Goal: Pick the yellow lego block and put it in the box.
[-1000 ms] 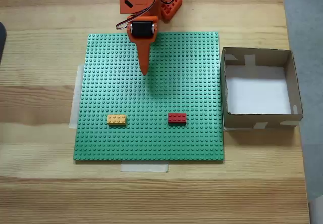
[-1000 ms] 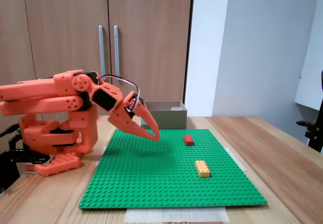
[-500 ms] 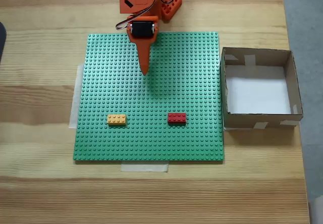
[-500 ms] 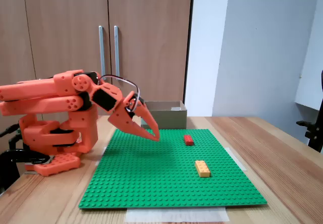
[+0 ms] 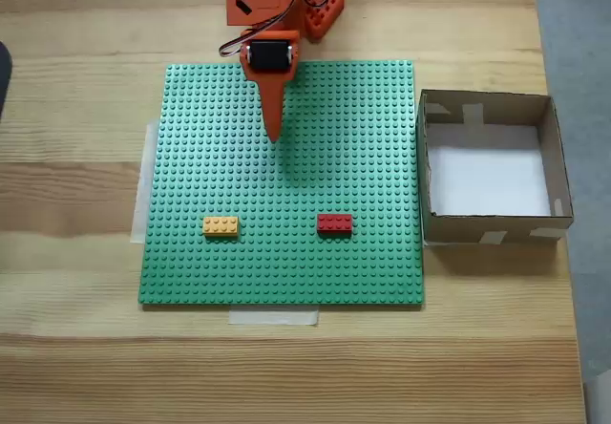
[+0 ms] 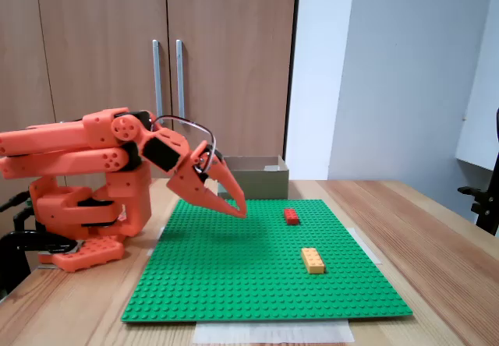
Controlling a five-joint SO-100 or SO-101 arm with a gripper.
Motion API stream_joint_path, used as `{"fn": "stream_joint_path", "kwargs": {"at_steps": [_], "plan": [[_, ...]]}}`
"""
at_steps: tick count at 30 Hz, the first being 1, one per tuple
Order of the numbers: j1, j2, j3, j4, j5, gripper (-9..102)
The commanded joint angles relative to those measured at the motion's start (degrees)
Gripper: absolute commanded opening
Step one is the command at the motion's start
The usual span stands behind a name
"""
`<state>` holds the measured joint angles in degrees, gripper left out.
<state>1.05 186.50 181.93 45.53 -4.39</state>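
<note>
Nothing's grabbed yet: the gripper point(image 6: 238, 210) is hovering over the green baseplate point(image 5: 363, 137), fingers pressed together. The yellow lego block point(image 5: 221, 225) is sitting well apart, beside the red brick point(image 5: 334, 222). Next it needs opening and reaching out. The box point(image 5: 489, 107) is looking empty.

No legible text, labels, brand marks, numbers or signs in either fixed view. Checked the orange arm housing, the green studded baseplate point(image 5: 286, 185), both bricks, the cardboard box point(image 5: 492, 166) (its pale tape patches are blank) and the wooden cabinet doors point(image 6: 164, 65): nothing readable on any surface.
</note>
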Motion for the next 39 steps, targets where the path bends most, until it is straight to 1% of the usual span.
{"fn": "stream_joint_path", "kwargs": {"at_steps": [1,32,35,39], "plan": [[0.1,0.4,0.4,0.3,0.2,-1],[-0.3,-0.4,0.1,-0.4,-0.1,-1],[-0.3,-1.1,-0.5,-0.3,-0.2,-1],[-0.1,-4.2,-4.8,1.9,0.0,-1]]}}
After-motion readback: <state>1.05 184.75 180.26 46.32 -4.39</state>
